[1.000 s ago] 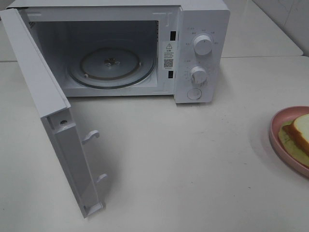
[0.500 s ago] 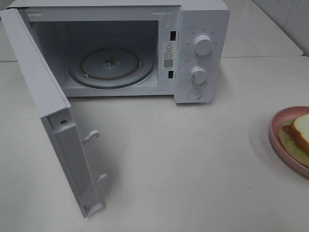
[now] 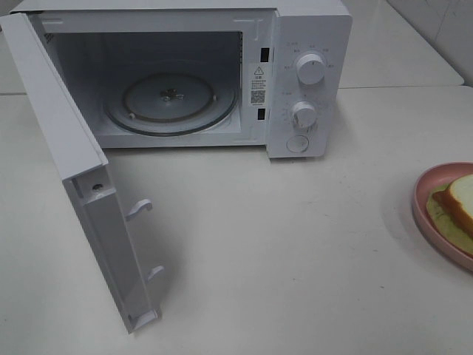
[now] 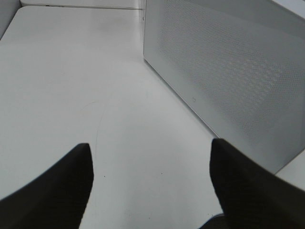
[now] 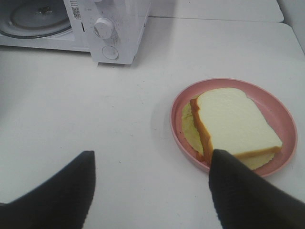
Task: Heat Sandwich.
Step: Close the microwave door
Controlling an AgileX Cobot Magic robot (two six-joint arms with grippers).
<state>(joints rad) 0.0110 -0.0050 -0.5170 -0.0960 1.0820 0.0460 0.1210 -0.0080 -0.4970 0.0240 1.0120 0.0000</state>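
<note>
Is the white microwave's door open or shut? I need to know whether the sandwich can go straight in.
Open: the white microwave's door is swung wide to the left, exposing the empty round glass turntable.

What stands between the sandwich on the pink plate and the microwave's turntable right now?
Nothing visible. The microwave door is swung fully open to the left, the turntable is bare, and only bare table lies between the sandwich on the plate and the cavity. The open right gripper hangs just short of the plate.
</note>
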